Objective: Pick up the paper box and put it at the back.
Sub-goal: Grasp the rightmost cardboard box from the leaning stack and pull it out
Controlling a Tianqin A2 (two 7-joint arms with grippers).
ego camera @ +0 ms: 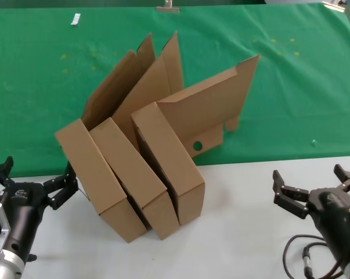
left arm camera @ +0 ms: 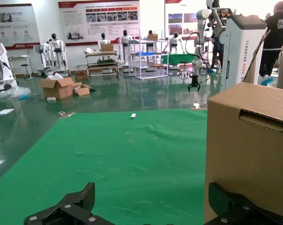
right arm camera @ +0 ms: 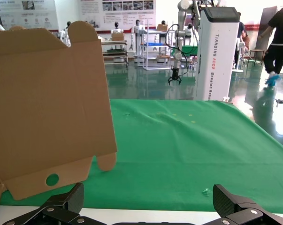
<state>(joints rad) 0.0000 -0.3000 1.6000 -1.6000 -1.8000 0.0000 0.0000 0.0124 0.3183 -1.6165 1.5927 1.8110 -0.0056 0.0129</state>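
Three brown cardboard boxes lean together at the middle, where the green cloth meets the white table. The paper box (ego camera: 170,168) is the rightmost one; its tall lid flap (ego camera: 212,107) has side tabs and a small round hole (ego camera: 197,145). The flap also shows in the right wrist view (right arm camera: 52,108). The back is the green cloth (ego camera: 291,87). My left gripper (ego camera: 34,179) is open and empty, low on the left beside the leftmost box (left arm camera: 249,150). My right gripper (ego camera: 314,183) is open and empty on the right, apart from the boxes.
The two other boxes (ego camera: 99,180) (ego camera: 134,180) lean to the left of the paper box, lids raised. A white tabletop (ego camera: 244,232) lies in front. A cable (ego camera: 296,256) loops by my right arm. A small white object (ego camera: 75,20) lies at the far left of the cloth.
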